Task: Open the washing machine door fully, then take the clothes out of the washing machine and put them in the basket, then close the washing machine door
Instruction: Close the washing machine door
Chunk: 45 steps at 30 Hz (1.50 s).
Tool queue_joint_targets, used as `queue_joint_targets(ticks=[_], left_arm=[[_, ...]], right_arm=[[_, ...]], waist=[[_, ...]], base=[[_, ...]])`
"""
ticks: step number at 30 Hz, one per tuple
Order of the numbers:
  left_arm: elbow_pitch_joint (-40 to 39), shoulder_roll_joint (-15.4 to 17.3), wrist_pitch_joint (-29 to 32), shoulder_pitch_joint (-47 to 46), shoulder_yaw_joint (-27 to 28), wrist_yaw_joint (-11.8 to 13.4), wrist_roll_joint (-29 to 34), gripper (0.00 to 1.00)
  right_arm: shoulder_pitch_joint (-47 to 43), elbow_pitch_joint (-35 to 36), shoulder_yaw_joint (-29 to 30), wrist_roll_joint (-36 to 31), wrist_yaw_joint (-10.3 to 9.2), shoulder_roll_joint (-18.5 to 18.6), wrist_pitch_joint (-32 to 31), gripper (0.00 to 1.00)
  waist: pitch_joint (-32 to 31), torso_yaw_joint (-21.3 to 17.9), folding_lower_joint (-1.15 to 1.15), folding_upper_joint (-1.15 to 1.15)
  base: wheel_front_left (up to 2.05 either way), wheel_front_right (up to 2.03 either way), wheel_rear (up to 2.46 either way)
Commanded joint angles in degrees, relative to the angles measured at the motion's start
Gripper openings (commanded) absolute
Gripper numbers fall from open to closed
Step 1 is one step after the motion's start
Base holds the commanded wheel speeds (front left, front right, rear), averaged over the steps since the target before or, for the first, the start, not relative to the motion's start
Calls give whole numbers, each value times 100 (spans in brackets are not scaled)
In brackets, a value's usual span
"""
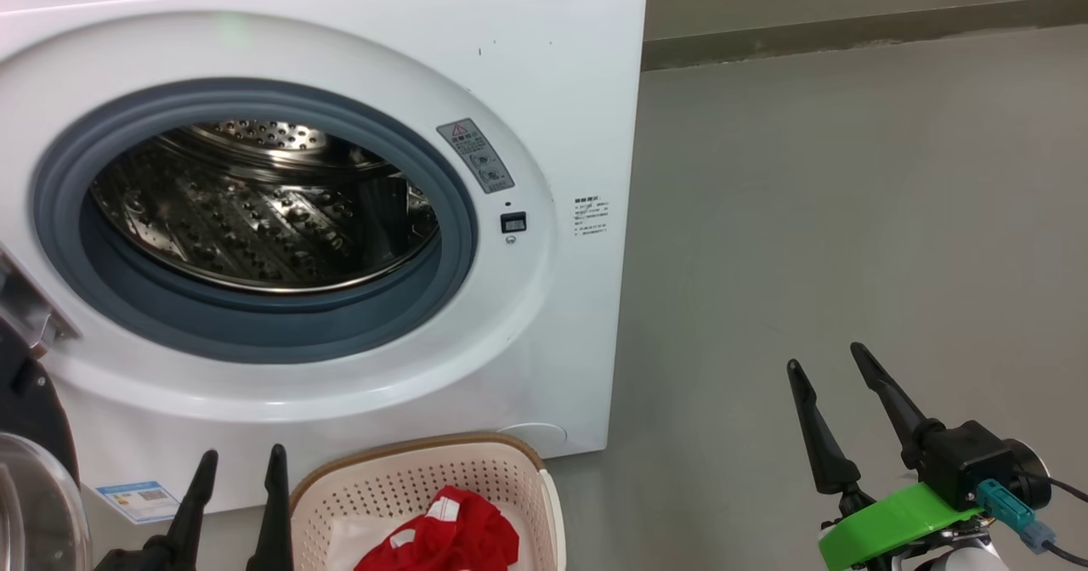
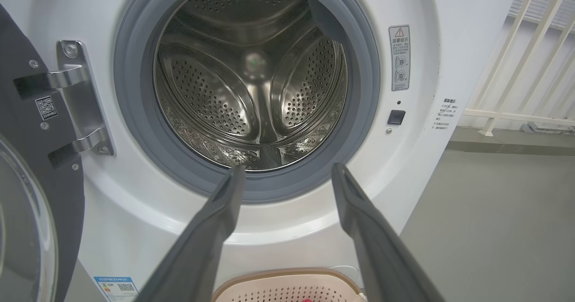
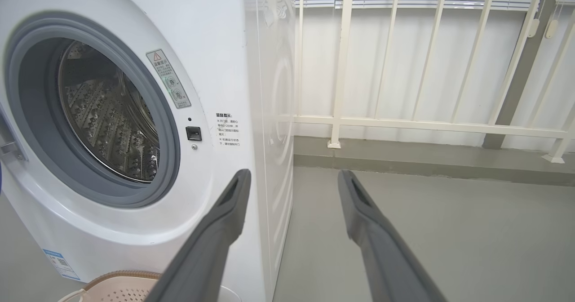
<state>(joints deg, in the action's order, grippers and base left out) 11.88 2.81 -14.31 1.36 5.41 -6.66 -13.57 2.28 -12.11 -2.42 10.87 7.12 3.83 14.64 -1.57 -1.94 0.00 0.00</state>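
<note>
A: Holding left gripper (image 1: 242, 460) wide and empty, we're sitting just right of the washing machine door (image 1: 30, 435), swung out leftward.
B: Agreed, we're picking left; right gripper (image 1: 826, 358), also wide, is hanging well apart; clothes (image 1: 450, 537) are lying in the basket (image 1: 408, 452).

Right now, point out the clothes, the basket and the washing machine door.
the clothes (image 1: 459, 544): head view, middle of the red fabric.
the basket (image 1: 387, 488): head view, perforated back wall.
the washing machine door (image 2: 22, 239): left wrist view, glass window.
</note>
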Motion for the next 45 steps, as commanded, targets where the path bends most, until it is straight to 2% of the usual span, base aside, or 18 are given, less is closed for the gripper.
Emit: queue_joint_targets(ticks=[1, 21, 38, 45], left_arm=[[-164, 56, -69, -94, 204, -32, 104, 100], [-223, 50, -69, -141, 204, -69, 83, 100], [-223, 39, -69, -116, 230, -77, 119, 100], [-242, 29, -69, -137, 181, -78, 92, 100]], right_arm=[[66, 160, -104, -43, 36, 58, 36, 100], [104, 178, -85, -32, 36, 41, 36, 100], [95, 168, -98, -43, 36, 58, 36, 100], [67, 189, -132, -53, 36, 74, 36, 100]], waist=[[6, -3, 0, 0], [91, 42, 0, 0], [65, 111, 0, 0], [56, 353, 0, 0]], base=[[-85, 85, 0], [-150, 150, 0], [-11, 11, 0], [0, 0, 0]])
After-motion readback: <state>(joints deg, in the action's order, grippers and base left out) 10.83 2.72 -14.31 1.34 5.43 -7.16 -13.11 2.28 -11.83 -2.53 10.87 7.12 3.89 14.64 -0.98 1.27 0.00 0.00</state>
